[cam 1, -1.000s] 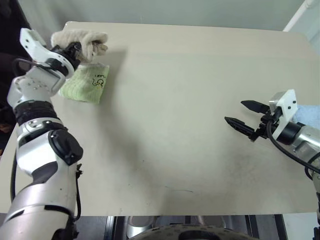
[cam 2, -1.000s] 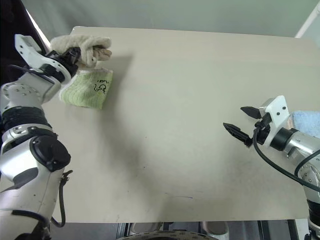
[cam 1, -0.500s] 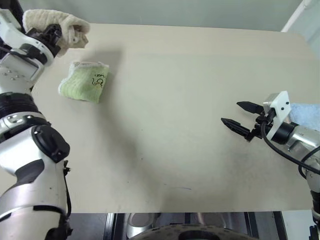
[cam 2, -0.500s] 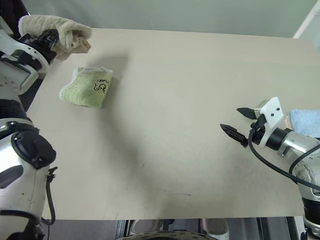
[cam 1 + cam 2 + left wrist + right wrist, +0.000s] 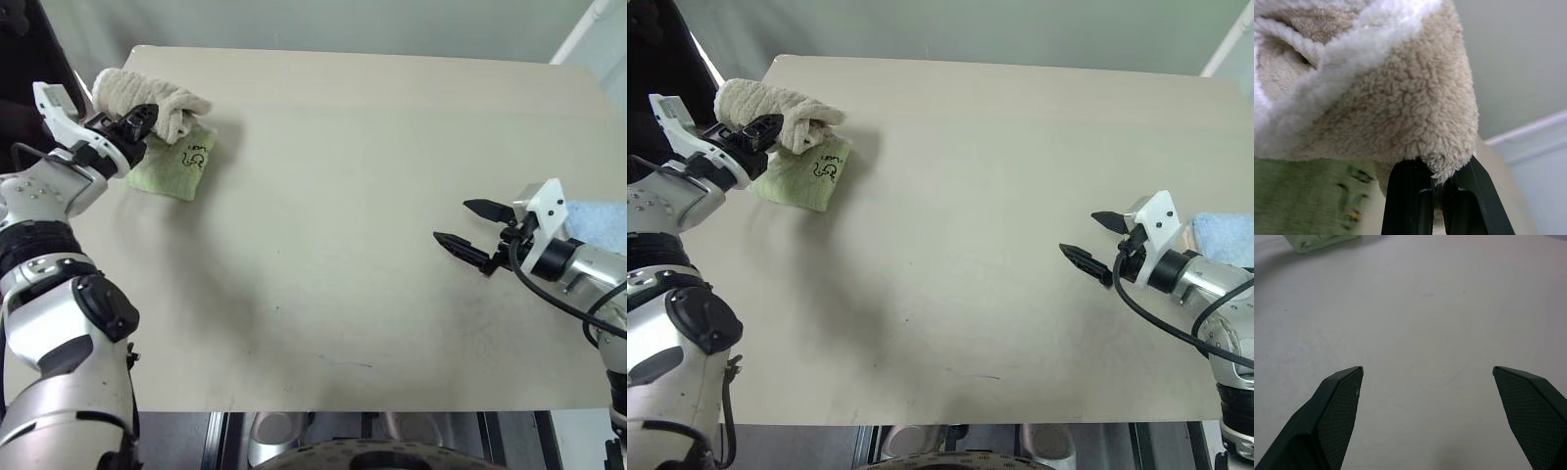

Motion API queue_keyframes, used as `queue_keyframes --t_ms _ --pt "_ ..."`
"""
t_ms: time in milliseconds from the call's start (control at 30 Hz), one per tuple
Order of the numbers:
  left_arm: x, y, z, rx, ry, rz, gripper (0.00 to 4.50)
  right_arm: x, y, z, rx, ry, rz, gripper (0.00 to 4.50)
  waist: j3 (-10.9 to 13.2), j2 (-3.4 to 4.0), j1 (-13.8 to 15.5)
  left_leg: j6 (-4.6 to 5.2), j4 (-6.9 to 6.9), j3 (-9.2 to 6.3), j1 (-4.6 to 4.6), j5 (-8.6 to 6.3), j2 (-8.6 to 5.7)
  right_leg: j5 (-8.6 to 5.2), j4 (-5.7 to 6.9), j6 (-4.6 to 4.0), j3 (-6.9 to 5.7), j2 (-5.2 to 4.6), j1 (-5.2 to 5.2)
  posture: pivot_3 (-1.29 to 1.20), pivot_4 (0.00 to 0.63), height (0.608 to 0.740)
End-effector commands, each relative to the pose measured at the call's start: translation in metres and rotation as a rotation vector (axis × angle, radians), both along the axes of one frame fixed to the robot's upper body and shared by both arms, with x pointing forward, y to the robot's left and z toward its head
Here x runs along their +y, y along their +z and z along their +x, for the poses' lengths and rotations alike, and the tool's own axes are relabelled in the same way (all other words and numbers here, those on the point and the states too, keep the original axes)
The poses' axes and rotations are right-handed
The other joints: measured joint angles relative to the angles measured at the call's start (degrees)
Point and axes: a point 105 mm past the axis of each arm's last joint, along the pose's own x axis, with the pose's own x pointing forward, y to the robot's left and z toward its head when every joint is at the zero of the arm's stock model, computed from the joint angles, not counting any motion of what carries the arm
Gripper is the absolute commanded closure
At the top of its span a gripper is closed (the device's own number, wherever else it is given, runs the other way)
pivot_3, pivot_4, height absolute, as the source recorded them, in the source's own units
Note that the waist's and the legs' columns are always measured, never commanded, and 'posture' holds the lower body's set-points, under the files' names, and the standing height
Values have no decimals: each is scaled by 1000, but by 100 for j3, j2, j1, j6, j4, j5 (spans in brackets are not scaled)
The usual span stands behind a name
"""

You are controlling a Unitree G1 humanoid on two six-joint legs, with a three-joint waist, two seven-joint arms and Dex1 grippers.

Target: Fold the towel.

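The towel [image 5: 149, 96] is a bunched cream terry bundle with white edging. It hangs at the table's far left corner, over the back edge of a folded light-green towel [image 5: 179, 166]. My left gripper [image 5: 135, 121] is shut on the bundle's near underside. In the left wrist view its two black fingers [image 5: 1405, 196] pinch the towel [image 5: 1400, 107] with the green cloth [image 5: 1303, 205] just beneath. Over the table's right side, my right gripper [image 5: 453, 222] hovers open with nothing between its fingers [image 5: 1337, 401].
A folded light-blue towel [image 5: 1225, 235] lies at the table's right edge behind my right wrist. The beige table [image 5: 323, 196] stretches between the two arms. A dark area lies beyond its left edge.
My left gripper carried the bunched towel up and out past the table's left corner, then brought it back down over the green towel. The right gripper stayed still and open.
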Motion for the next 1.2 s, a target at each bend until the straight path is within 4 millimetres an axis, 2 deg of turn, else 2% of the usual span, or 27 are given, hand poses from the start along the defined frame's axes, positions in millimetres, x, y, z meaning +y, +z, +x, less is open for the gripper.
queue_keyframes --t_ms 33,133,300,667,867,967,1100,1167,1200 --pt "3 22 -12 -91 -54 -16 4486 2 8 -3 -42 18 -12 0 0 0 -1 -1 0 0 1 1 0 0 1 -2 0 1 0 0 150 733" --pt "6 24 -16 -111 -64 -7 4486 0 7 -4 -41 9 -14 0 0 0 2 -3 0 -5 1 6 0 -5 7 -13 -1 0 0 0 150 733" --pt "19 25 -11 -128 5 16 4486 0 7 -4 -44 5 -14 0 0 0 2 -4 0 -6 1 11 -2 -8 12 -23 0 1 -2 0 150 733" --pt "19 37 8 -233 84 137 4486 1 6 -5 -39 11 -29 0 0 0 -1 -3 -3 -12 0 26 -5 -4 14 -37 1 0 -5 0 150 733" --pt "24 45 10 -328 156 169 4486 1 6 -7 -39 8 -31 0 0 0 -3 -3 -6 -16 -8 26 -7 -6 13 -37 -1 2 -13 0 150 733" --pt "31 38 10 -327 207 140 4486 0 7 -9 -39 7 -32 0 0 0 -3 -3 -5 -20 -24 26 -8 -5 13 -35 -5 1 -27 0 150 733" --pt "37 2 14 -231 294 87 4486 1 6 -8 -38 8 -31 0 1 1 -2 -3 -3 -29 -30 27 -10 -1 13 -29 -6 -2 -28 0 150 733" --pt "36 -29 14 -146 308 88 4486 3 5 -8 -37 11 -32 0 1 2 -3 -3 -2 -28 -30 27 -11 -1 15 -29 -8 -1 -29 0 150 733" --pt "35 -38 14 -120 308 90 4486 3 5 -9 -37 12 -32 0 1 3 -6 -3 -2 -27 -27 27 -10 1 17 -26 -5 -5 -27 0 150 733"
